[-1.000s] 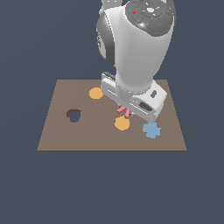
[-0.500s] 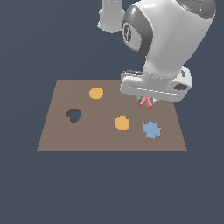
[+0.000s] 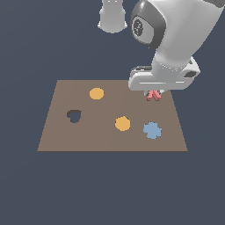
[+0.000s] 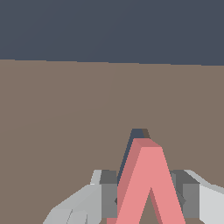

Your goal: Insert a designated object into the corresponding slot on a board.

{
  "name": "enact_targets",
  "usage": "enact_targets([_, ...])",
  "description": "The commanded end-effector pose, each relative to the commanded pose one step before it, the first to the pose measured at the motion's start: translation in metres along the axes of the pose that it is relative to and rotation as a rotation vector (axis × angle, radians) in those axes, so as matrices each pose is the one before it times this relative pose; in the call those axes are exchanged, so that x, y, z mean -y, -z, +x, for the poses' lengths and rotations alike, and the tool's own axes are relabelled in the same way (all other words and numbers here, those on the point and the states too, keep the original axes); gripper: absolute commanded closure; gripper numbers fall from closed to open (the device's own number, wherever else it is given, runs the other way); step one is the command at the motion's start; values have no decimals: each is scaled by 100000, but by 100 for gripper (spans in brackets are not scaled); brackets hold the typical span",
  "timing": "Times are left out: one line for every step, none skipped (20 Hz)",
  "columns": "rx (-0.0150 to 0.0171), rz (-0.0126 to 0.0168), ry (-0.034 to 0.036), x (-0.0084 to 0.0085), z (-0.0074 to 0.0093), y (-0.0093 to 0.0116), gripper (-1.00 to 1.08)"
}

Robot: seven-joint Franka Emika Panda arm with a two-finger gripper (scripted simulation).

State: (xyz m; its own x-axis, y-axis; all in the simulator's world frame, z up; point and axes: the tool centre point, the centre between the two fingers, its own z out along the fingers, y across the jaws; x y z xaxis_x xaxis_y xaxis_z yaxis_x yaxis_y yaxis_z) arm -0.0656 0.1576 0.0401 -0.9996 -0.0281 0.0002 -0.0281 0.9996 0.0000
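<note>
One piece in the claw [image 4: 148, 199]: both fingers [image 4: 109, 194] are clamped on the pink-red A piece [image 4: 151, 183], held apex away from the wrist, legs toward it. Piece sits just above the board [image 3: 61, 132], near its far edge on the exterior view's right. Just beyond the apex, the wrist view shows a sliver of dark cutout [image 4: 138, 133], which I read as the slot; most of it is hidden behind the piece. To seat it well: line the apex and legs up with the cutout's outline, fix yaw before descending, go straight down, release only once flush. Thin legs look unforgiving of rotation error. Piece is flat, angular, matte pink with darker side faces. Farther out: blue piece [image 3: 152, 130], two orange discs [image 3: 122, 123], heart cutout [image 3: 74, 116].
</note>
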Motion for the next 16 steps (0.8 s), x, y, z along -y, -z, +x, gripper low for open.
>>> enact_targets([33,22,2142,-188,345,14,108])
enact_targets([-1,1,249,-19,47,0,108])
enact_targets([0,0,69,-4,14,0,108])
enact_targets([-38,-16,-560,23,-81,-12,108])
enact_targets([0,0,0,13,1,-41,108])
enact_targets([1,-4,98,-16,15,-121,108])
enact_targets([0,-4,109,3,19,-202,108])
enact_targets([-2,-4,154,-1,27,-264,108])
enact_targets([-2,-3,120,-1,22,-203,108])
enact_targets([-2,-1,69,1,14,-122,108])
enact_targets([0,0,0,13,2,-40,108])
enact_targets([0,0,0,0,0,0,-92])
enact_targets([0,0,0,0,0,0,-92])
enact_targets([0,0,0,0,0,0,-92])
enact_targets([0,0,0,0,0,0,-92])
enact_targets([0,0,0,0,0,0,-92])
